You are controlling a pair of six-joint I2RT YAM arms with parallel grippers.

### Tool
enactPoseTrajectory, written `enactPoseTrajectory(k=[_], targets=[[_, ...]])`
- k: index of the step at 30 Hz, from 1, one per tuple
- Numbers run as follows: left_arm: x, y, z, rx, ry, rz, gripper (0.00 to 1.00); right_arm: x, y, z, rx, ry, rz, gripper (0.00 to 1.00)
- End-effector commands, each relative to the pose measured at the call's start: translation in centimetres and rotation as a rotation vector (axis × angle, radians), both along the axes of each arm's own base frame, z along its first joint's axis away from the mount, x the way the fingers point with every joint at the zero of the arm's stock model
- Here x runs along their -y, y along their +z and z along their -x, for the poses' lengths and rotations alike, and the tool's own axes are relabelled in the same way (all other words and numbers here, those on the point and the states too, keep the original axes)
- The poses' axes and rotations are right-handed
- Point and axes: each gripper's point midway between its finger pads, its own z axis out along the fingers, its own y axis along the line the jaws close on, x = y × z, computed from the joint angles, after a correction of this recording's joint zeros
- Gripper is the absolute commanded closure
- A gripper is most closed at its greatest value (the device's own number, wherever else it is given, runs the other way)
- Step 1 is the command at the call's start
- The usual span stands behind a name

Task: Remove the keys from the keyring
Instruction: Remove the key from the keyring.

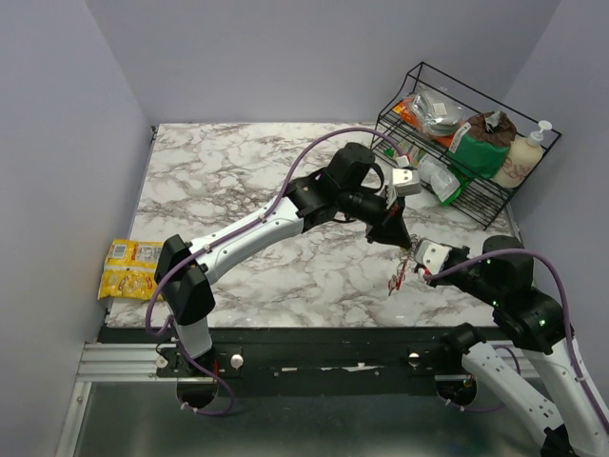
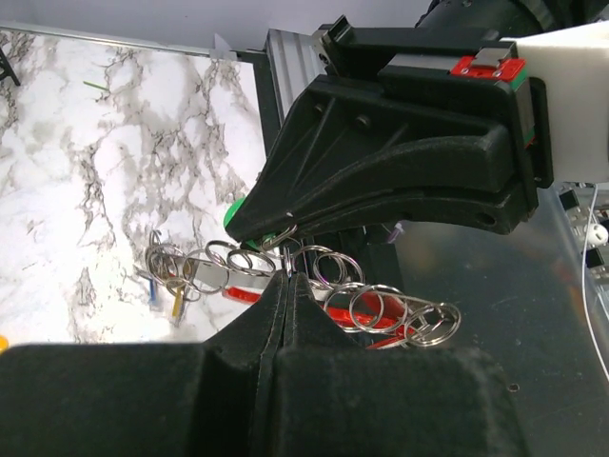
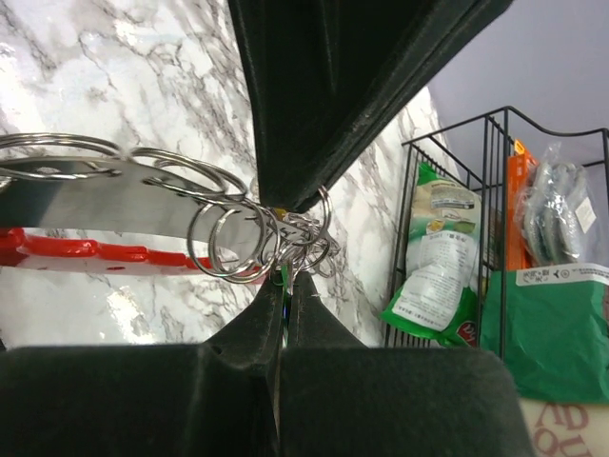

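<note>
The left gripper [image 1: 398, 236] reaches to the right half of the table [image 1: 238, 181]. Its fingers are pressed together on the keyring [image 2: 352, 314], about where the grey metal strip meets the red part. The right gripper [image 1: 419, 259] meets it tip to tip, its jaws also closed. They pinch a small split ring, and a green-tagged key [image 2: 233, 211] shows at their tips. The keyring hangs between the two grippers near the front right of the table, threaded with many steel split rings [image 3: 228, 238]. The keys [image 2: 166, 297] with blue and yellow tags dangle at its grey end.

The table is white marble-pattern with grey veins, enclosed by plain lilac-grey walls. Two yellow snack packets [image 1: 128, 268] lie at the left edge near the front corner. A black wire basket [image 1: 417, 81] in the far right corner holds green and orange packets [image 3: 433, 267] and a cream pump bottle [image 1: 525, 157]. The print on the packets is too small to read, and large letters on a beige item are cut off by the right wrist view's edge.
</note>
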Motion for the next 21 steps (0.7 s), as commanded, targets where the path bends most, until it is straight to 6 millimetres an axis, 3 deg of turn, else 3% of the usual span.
enactPoseTrajectory(k=[1, 7, 14, 21], targets=[[-0.6, 2.5, 0.8, 0.01, -0.037, 0.069, 1.0, -0.8, -2.4, 0.7, -0.103, 0.046, 0.01, 0.99], [-0.5, 2.2, 1.0, -0.003, -0.046, 0.067, 1.0, -1.1, -1.9, 0.5, -0.085, 0.059, -0.003, 0.99], [-0.8, 2.6, 1.8, -0.029, -0.086, 0.083, 1.0, 0.7, -1.3, -1.6, 0.006, -0.084, 0.0, 0.99], [-0.6, 2.1, 0.1, 0.0, 0.024, 0.057, 1.0, 1.6, 0.6, -0.8, 0.052, -0.1, -0.005, 0.99]])
